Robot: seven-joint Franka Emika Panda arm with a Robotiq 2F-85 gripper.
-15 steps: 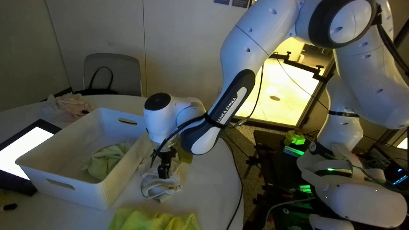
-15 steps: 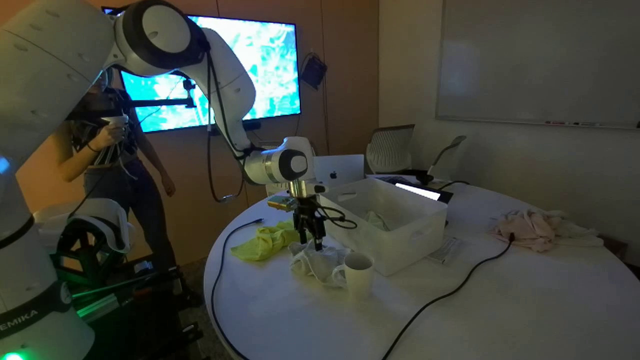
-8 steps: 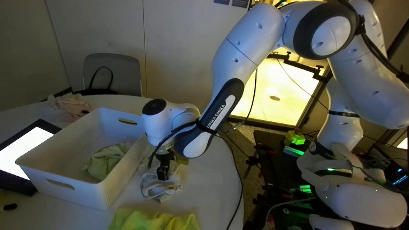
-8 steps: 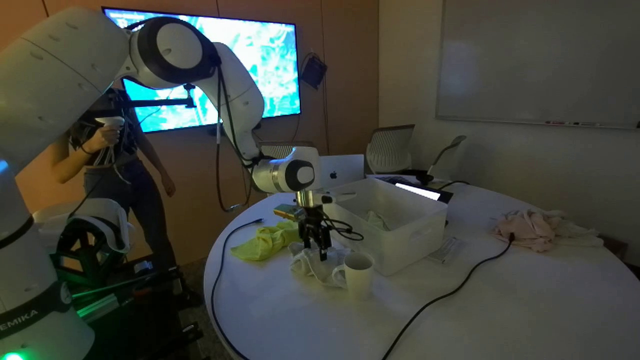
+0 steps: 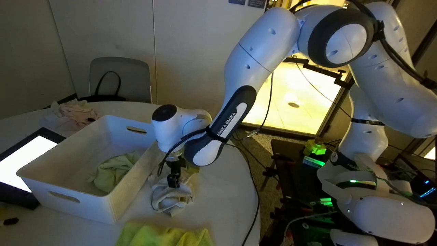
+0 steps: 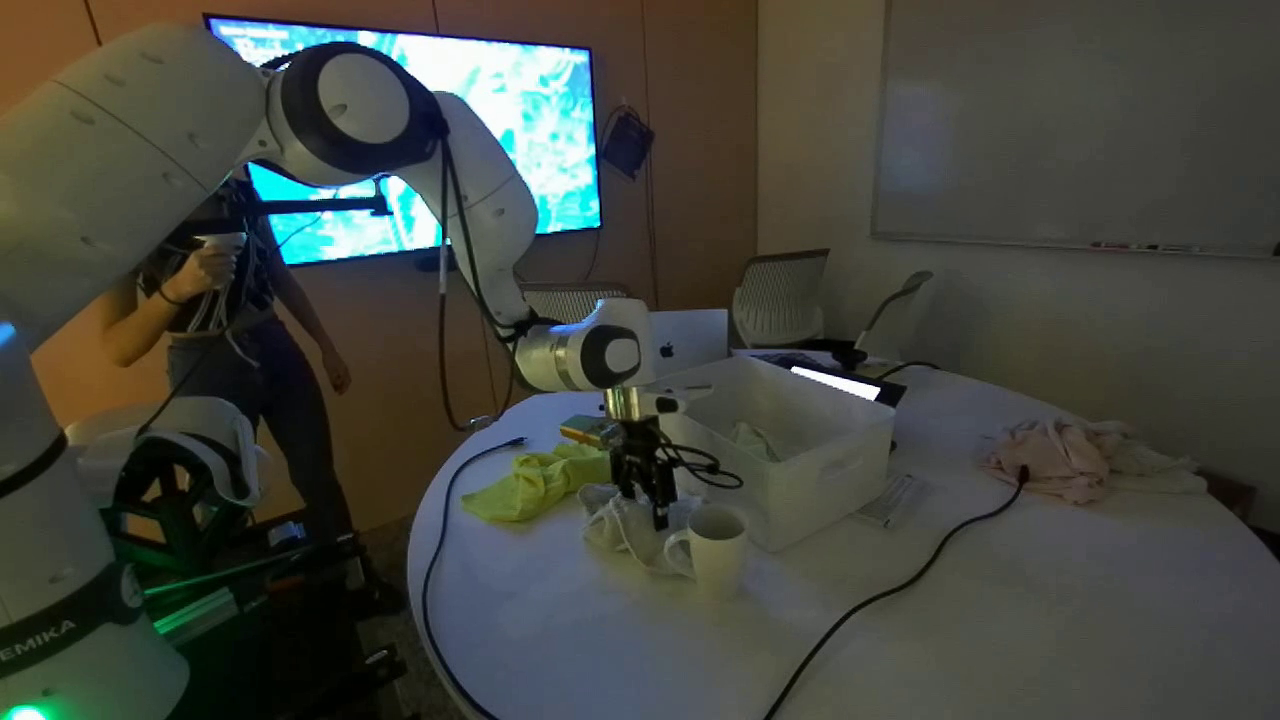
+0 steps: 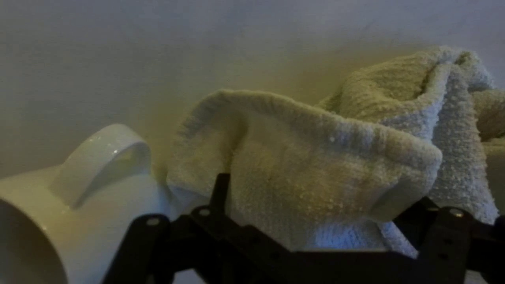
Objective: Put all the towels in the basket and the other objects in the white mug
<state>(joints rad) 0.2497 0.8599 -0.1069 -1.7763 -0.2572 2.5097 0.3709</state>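
Basket (image 5: 90, 204), white rectangular plastic, held a pale-green cloth towel (image 5: 114, 173); whitish-grey towel (image 5: 170, 201) and yellow-green towel (image 5: 165, 235) waited outside, end effector (image 7: 323, 191) wide!

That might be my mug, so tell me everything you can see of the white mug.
The white mug is a plain, glossy cylinder, perhaps ceramic, with one rounded handle. It stands upright on the table, near a corner of the basket. The handle points toward the whitish-grey towel; whether they touch is unclear. The jaws do not hold it. Its inside lies in shadow.
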